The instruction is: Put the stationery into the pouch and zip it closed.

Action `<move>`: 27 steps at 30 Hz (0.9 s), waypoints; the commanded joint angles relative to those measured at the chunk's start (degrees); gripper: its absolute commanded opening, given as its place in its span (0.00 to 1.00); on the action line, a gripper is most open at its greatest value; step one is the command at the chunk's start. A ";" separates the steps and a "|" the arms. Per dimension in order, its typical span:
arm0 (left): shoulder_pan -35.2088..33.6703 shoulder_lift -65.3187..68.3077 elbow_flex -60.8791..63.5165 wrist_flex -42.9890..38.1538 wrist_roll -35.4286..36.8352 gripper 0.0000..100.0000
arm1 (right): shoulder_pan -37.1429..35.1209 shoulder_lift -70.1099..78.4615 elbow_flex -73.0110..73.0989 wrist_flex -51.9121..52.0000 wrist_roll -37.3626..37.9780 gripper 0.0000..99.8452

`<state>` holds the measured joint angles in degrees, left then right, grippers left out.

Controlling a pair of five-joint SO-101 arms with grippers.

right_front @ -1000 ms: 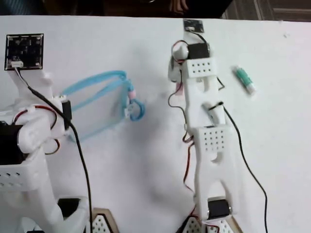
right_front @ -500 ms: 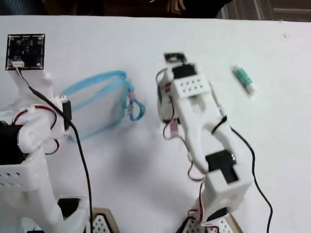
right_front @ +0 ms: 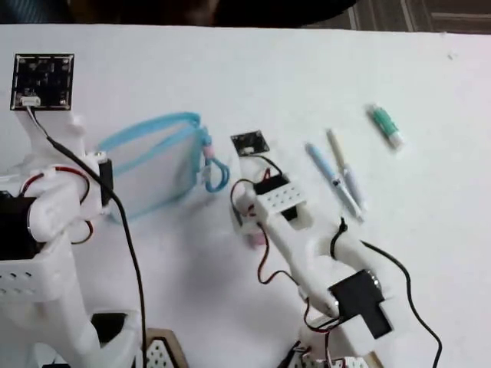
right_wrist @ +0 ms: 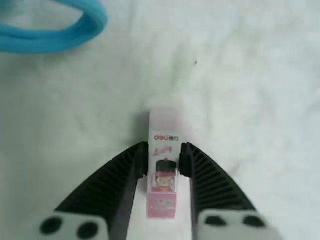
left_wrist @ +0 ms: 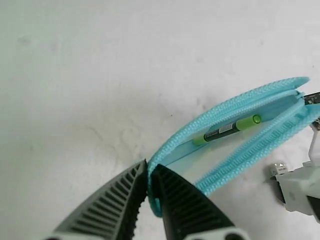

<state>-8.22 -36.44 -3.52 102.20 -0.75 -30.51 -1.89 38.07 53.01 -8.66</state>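
Observation:
The light blue pouch (right_front: 149, 165) lies open at the left of the table, and a green and black pen (left_wrist: 230, 129) rests inside it. My left gripper (left_wrist: 148, 177) is shut on the pouch's zipper rim at its near end. A small pink eraser (right_wrist: 162, 170) stands between the fingers of my right gripper (right_wrist: 162, 152), which is shut on it just above the table. In the high view that gripper (right_front: 248, 226) sits a little to the right of the pouch's blue loop strap (right_front: 217, 175). Two pens (right_front: 337, 172) lie side by side right of centre.
A green and white stick (right_front: 385, 126) lies at the far right. A black square board (right_front: 42, 80) stands on the left arm at far left. The right arm's cables (right_front: 383, 261) trail toward the near edge. The table's near middle is open.
The right arm drew back from the far side toward the near edge and left, uncovering the two pens. Its gripper now sits beside the pouch's loop. The left arm and pouch stayed put.

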 commanded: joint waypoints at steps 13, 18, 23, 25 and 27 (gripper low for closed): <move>-0.40 -0.31 -0.09 -0.53 -0.26 0.02 | -0.48 1.98 -6.24 -1.27 0.62 0.26; -0.40 -0.31 -0.09 -0.35 -0.26 0.02 | -0.57 9.98 -7.56 -0.04 3.25 0.26; -0.40 -0.31 -0.09 -0.35 -0.26 0.02 | -0.48 10.95 -7.74 0.48 3.25 0.17; -0.40 -0.31 -0.09 -0.35 -0.26 0.02 | -0.48 10.07 -8.26 0.57 3.34 0.05; -0.40 -0.31 -0.09 -0.26 -0.26 0.02 | -0.04 8.57 -8.88 0.66 2.99 0.03</move>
<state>-8.22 -36.44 -3.52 102.20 -0.75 -29.80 8.04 30.15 53.27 -5.93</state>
